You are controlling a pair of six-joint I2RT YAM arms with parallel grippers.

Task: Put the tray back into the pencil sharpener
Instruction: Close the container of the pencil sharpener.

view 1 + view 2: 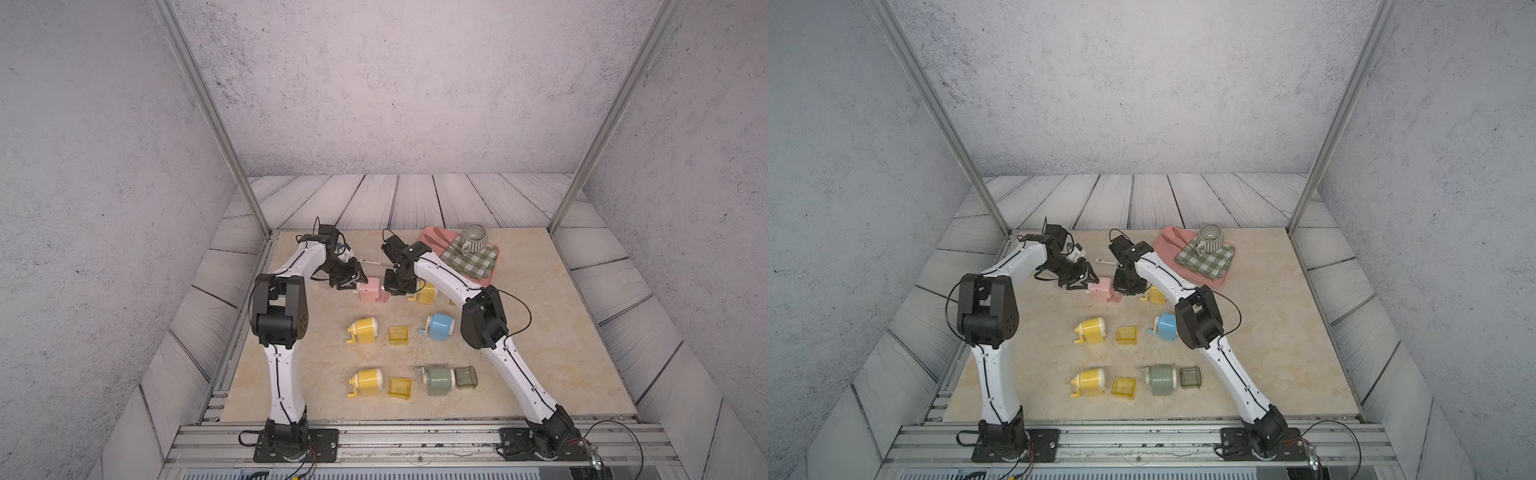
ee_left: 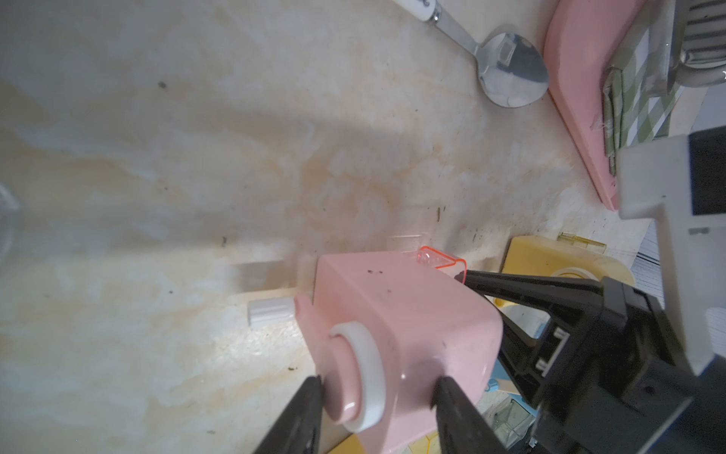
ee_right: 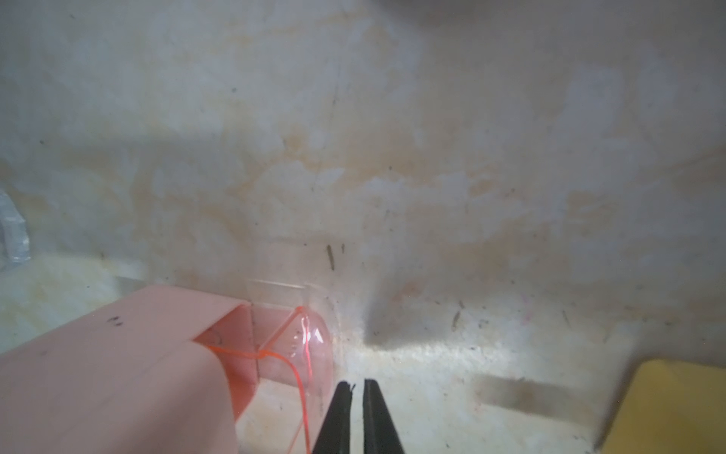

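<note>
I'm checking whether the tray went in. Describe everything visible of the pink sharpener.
The pink sharpener is a boxy, smooth plastic body with a round knob and white ring at one end and a few dark specks on top. It lies on the beige table. The left claw grips its knob end. Its clear pink tray sticks partly out of the other end, where the shut right claw meets it.

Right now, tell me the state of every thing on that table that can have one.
pink sharpener, held, tray not fully home
pink tray, partly inserted, end sticking out
left end effector, holding pink sharpener
right end effector, shut, tips at the tray's end
middle yellow sharpener, middle yellow tray out beside it
front yellow sharpener, front yellow tray out beside it
green sharpener, green tray out beside it
mug, upright
</note>
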